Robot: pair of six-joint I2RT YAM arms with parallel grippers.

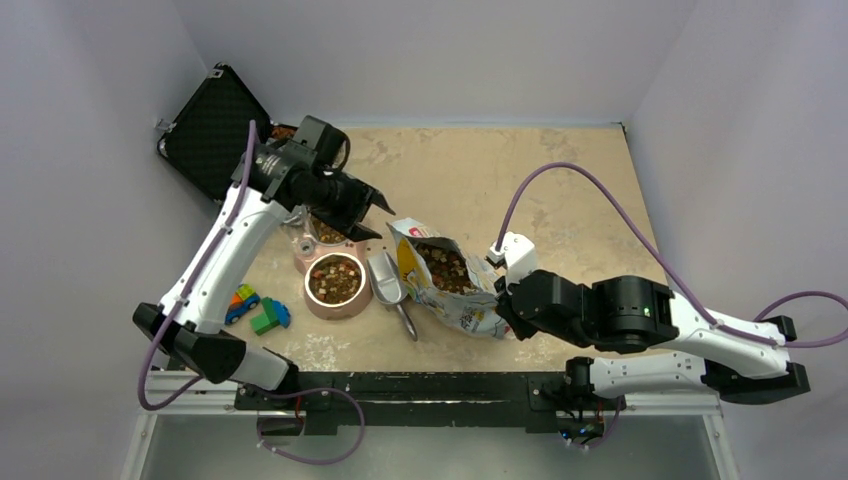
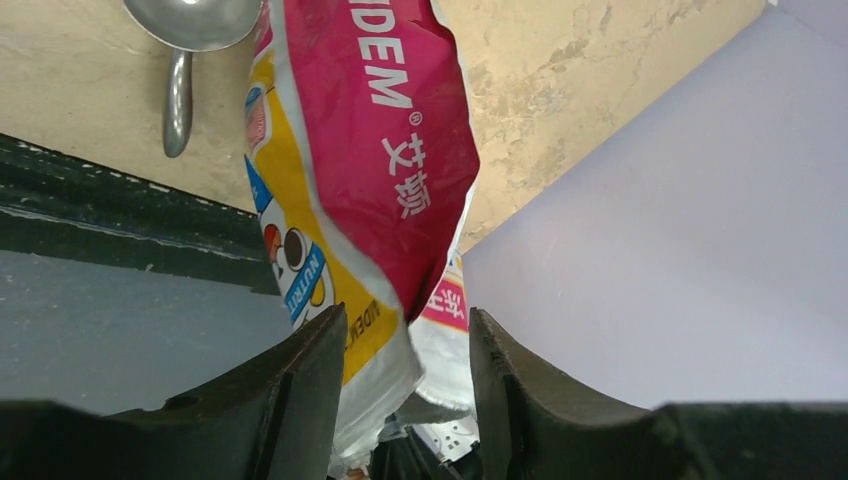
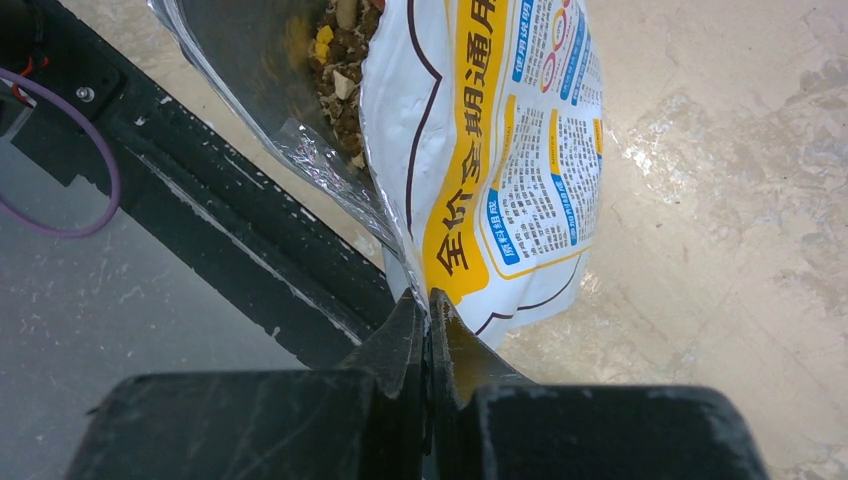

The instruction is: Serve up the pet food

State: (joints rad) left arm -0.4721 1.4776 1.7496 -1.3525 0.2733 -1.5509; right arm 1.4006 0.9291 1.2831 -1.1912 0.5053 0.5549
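My right pincer (image 3: 430, 312) clenches the rim of the bag (image 3: 500, 150), I judge to prop it so the pet food (image 1: 445, 268) inside cannot spill; my left pincer (image 2: 407, 330) hangs open near the filled bowl (image 1: 310, 297).

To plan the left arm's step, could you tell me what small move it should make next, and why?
Probably move the left gripper a little onto the bag's end and close it on the rim. Its jaws stand open with the bag's end between them, ungripped. The right gripper is shut on the bag's other edge, steadying it. The two bowls hold pet food, and the scoop lies on the table.
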